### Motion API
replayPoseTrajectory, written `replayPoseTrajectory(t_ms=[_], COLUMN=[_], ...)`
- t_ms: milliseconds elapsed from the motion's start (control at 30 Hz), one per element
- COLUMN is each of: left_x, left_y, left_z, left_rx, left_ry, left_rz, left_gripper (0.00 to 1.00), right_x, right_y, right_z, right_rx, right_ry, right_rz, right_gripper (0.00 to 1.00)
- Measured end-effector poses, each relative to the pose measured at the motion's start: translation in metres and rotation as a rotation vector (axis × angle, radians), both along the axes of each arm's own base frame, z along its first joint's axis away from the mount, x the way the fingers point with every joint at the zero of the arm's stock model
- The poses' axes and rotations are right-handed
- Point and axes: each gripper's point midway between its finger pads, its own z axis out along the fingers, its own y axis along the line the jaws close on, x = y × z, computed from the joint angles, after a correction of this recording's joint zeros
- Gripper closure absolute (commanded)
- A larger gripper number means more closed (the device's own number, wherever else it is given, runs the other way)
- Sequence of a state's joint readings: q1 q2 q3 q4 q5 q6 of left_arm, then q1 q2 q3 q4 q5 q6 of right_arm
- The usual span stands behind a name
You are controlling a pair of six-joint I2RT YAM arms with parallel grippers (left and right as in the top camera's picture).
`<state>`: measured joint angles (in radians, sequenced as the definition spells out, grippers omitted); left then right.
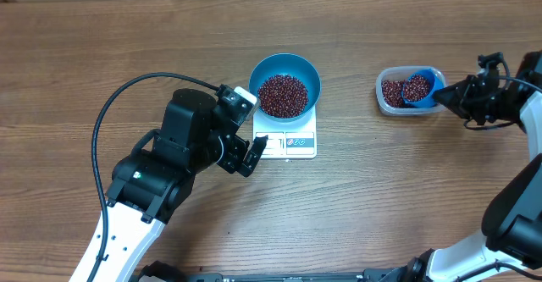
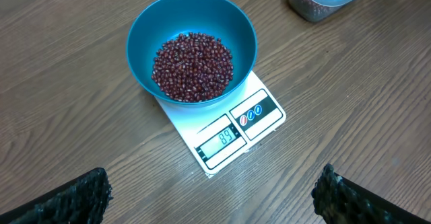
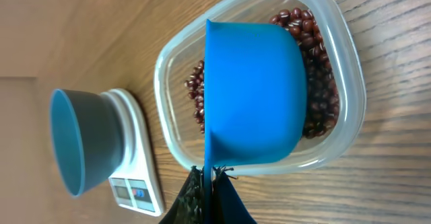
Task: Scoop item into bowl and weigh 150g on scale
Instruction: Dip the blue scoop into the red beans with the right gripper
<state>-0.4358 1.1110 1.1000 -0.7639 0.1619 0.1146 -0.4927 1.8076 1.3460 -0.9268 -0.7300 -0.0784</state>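
The blue bowl stands on the white scale with a heap of red-brown beans inside. In the left wrist view the bowl, its beans and the scale lie ahead of my left gripper, which is open, empty and just short of the scale's front. My right gripper is shut on the handle of a small blue scoop. The scoop carries beans and sits in the clear tub.
More beans lie in the clear tub at the right of the table. The left arm's black cable loops over the wood left of the scale. Bare wooden tabletop surrounds everything.
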Motion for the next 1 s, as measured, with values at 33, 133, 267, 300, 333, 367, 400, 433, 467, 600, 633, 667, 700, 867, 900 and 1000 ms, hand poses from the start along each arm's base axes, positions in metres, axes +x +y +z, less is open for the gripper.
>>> replayPoseTrajectory(t_ms=[33,133,267,300,333,367,400,433,467,600,633,667,700,867,900,1000], left_x=[0.000,0.000,0.000,0.000,0.000,0.000,0.000,0.000,0.000,0.000,0.000,0.000,0.000,0.000,0.000,0.000], left_y=[0.000,0.000,0.000,0.000,0.000,0.000,0.000,0.000,0.000,0.000,0.000,0.000,0.000,0.000,0.000,0.000], left_z=[0.000,0.000,0.000,0.000,0.000,0.000,0.000,0.000,0.000,0.000,0.000,0.000,0.000,0.000,0.000,0.000], left_rx=[0.000,0.000,0.000,0.000,0.000,0.000,0.000,0.000,0.000,0.000,0.000,0.000,0.000,0.000,0.000,0.000], left_ry=[0.000,0.000,0.000,0.000,0.000,0.000,0.000,0.000,0.000,0.000,0.000,0.000,0.000,0.000,0.000,0.000], left_rz=[0.000,0.000,0.000,0.000,0.000,0.000,0.000,0.000,0.000,0.000,0.000,0.000,0.000,0.000,0.000,0.000], left_gripper=[0.01,0.00,0.00,0.01,0.00,0.00,0.00,0.00,0.00,0.01,0.00,0.00,0.00,0.00,0.00,0.00], right_x=[-0.001,-0.002,-0.003,-0.004,-0.003,-0.003,-0.002,-0.002,-0.002,0.000,0.000,0.000,-0.001,-0.007,-0.008,-0.009], right_y=[0.000,-0.001,0.001,0.002,0.003,0.004,0.006,0.008,0.010,0.017,0.018,0.020,0.022,0.029,0.031,0.035], right_z=[0.001,0.006,0.012,0.014,0.016,0.018,0.020,0.023,0.025,0.036,0.038,0.040,0.042,0.047,0.048,0.053], right_rx=[0.010,0.054,0.104,0.120,0.134,0.148,0.162,0.179,0.192,0.259,0.271,0.284,0.302,0.366,0.377,0.410], right_ry=[-0.002,-0.014,-0.029,-0.033,-0.041,-0.048,-0.056,-0.065,-0.073,-0.110,-0.116,-0.122,-0.122,-0.097,-0.094,-0.105], right_rz=[-0.003,-0.012,-0.013,-0.012,-0.010,-0.008,-0.004,0.000,0.003,0.020,0.023,0.026,0.028,0.028,0.028,0.040], right_gripper=[0.96,0.96,0.96,0.96,0.96,0.96,0.96,0.96,0.96,0.96,0.96,0.96,0.96,0.96,0.96,0.96])
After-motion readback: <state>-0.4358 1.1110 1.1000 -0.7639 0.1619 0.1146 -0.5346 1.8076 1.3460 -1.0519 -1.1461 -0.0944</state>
